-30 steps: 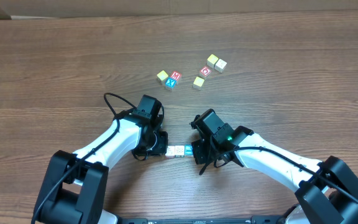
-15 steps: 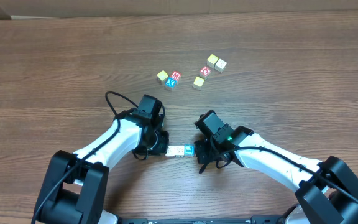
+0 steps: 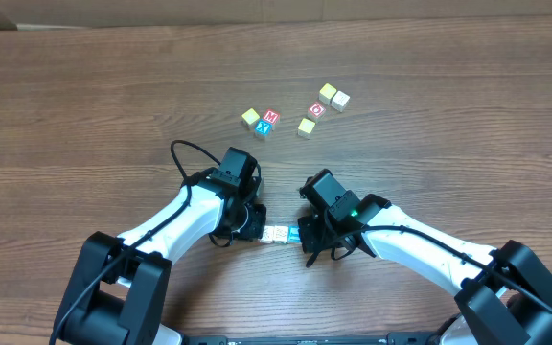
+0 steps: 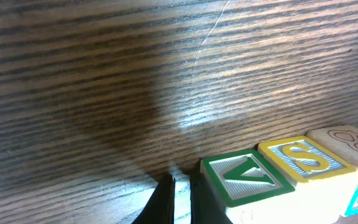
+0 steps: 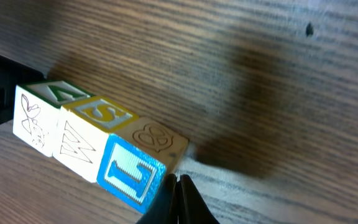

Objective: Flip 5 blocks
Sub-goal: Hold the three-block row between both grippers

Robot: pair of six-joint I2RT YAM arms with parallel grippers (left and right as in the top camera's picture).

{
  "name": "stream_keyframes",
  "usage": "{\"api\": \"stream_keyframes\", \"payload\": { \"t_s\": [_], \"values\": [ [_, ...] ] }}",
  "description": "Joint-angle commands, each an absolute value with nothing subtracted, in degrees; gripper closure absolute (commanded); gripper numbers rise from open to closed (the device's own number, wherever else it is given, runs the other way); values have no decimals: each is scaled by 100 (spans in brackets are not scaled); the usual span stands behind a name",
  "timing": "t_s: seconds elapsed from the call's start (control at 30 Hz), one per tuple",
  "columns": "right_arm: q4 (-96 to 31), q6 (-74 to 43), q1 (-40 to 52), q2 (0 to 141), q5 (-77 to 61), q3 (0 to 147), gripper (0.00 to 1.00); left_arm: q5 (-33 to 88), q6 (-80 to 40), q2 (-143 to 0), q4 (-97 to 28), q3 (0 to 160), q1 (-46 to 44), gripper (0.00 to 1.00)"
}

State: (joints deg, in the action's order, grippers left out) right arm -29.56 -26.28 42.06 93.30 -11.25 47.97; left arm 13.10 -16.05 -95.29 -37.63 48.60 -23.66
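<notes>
Three blocks lie in a tight row between my two grippers near the table's front. My left gripper is shut and empty; in its wrist view one of its fingers rests against the side of the green-faced block, with the yellow S block and a cream block beyond. My right gripper is shut with nothing in it. Its tips sit at the corner of the blue L-faced block, the row's other end. Neither gripper holds a block.
Several more blocks lie scattered farther back: a yellow one, a red M beside a blue X, another yellow, a red one and two cream ones. Bare wooden table stretches to the left.
My left arm has slid a little to the right, up against the row's left end. The right arm shifted slightly at first, then stayed put.
</notes>
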Motion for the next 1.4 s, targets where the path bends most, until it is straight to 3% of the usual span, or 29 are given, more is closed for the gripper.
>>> {"api": "stream_keyframes", "payload": {
  "t_s": [0.0,0.27,1.37],
  "values": [
    [-2930,-2954,4241,9358,-1205,4915,96,1380,-1498,-9614,-3734,4801,-2403,96],
    [-2858,-4060,4241,9358,-950,4910,96,1380,-1496,-9614,-3739,4801,-2403,96],
    [-2729,-4051,4278,9806,-1238,4899,96,1380,-1498,-9614,-3695,4801,-2405,96]
  ]
}}
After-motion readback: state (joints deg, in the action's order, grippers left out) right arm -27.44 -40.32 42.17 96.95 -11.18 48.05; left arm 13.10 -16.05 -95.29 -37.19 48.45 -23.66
